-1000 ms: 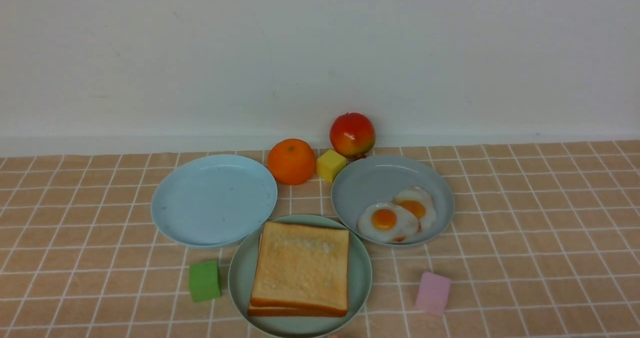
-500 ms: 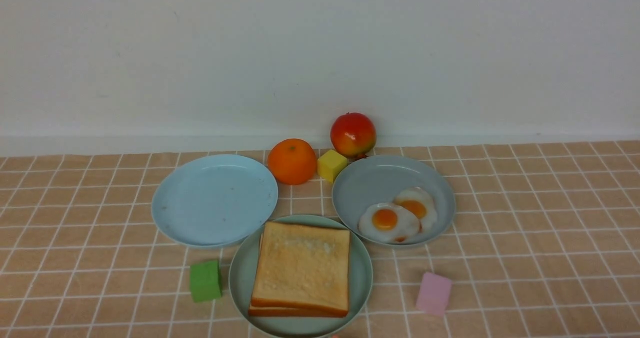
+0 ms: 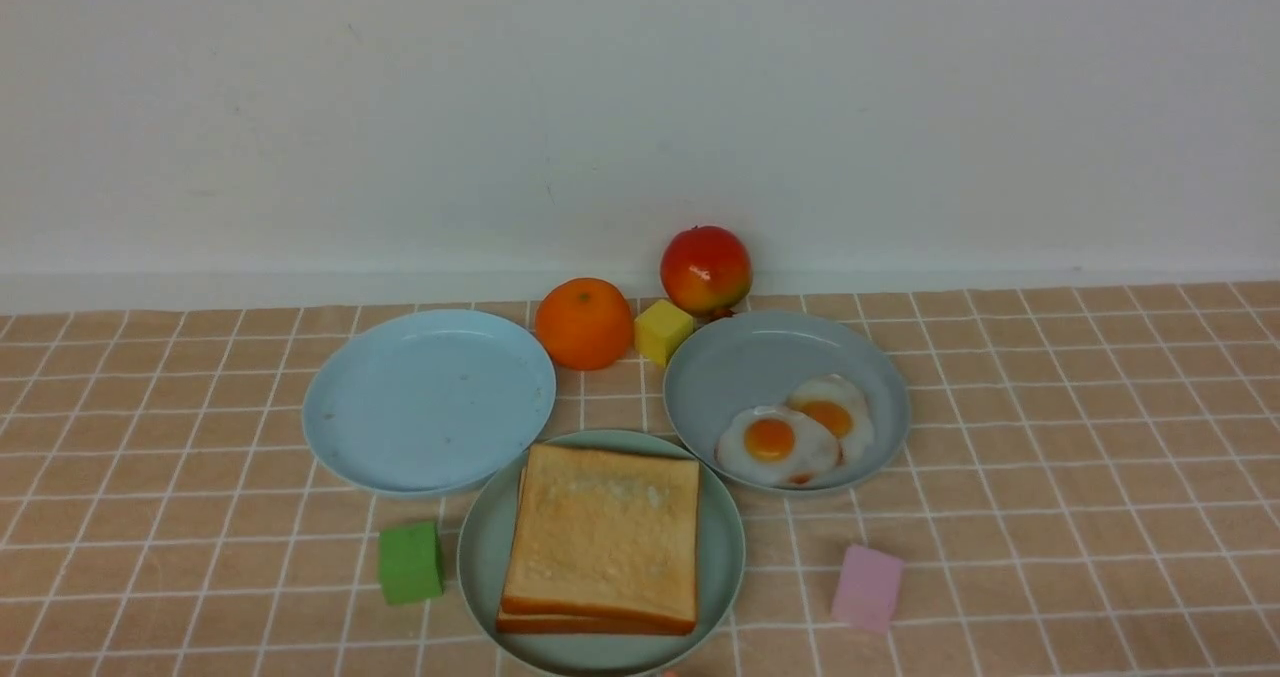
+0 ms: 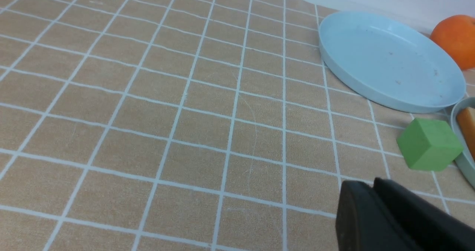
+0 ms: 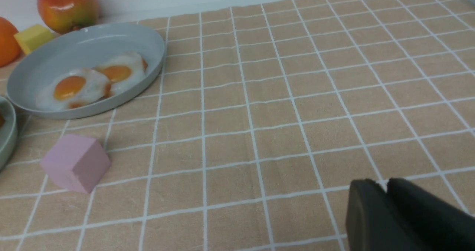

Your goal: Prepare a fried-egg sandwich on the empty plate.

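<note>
Toast slices [image 3: 605, 542], two in a stack, are seen in the front view on the mint-green plate [image 3: 719, 547], near and between the two arms. Neither gripper is shown in this view. The stack is almost square, so no clear long axis is given; its side edges run roughly forward. Beyond it, toward the left arm's side, the light blue plate [image 3: 430, 402] is empty and is judged to be the goal. Toward the right arm's side, two fried eggs [image 3: 768, 442] are lying partly overlapped on the grey plate [image 3: 770, 352]. The orange [image 3: 585, 324], the yellow block [image 3: 663, 332] and the red fruit [image 3: 706, 270] are placed farther back.

In the left wrist view, the fingertips of the left gripper [image 4: 365, 182] are seen close together, with nothing visibly held; whether they are fully met cannot be told. From this gripper, the toast is judged to lie inward, toward the right arm, and the blue plate forward. The green block [image 4: 429, 144] is standing between the gripper and the toast, so a low approach could push it. The left arm is judged the nearer one for carrying the bread.

In the right wrist view, the fingertips of the right gripper [image 5: 378, 182] are also close, with no object seen in them; full contact cannot be confirmed. The eggs are judged to lie forward and inward from it, so they are better reached by this arm. The pink block [image 5: 76, 162] is standing near the grey plate and should be passed over from above.
</note>
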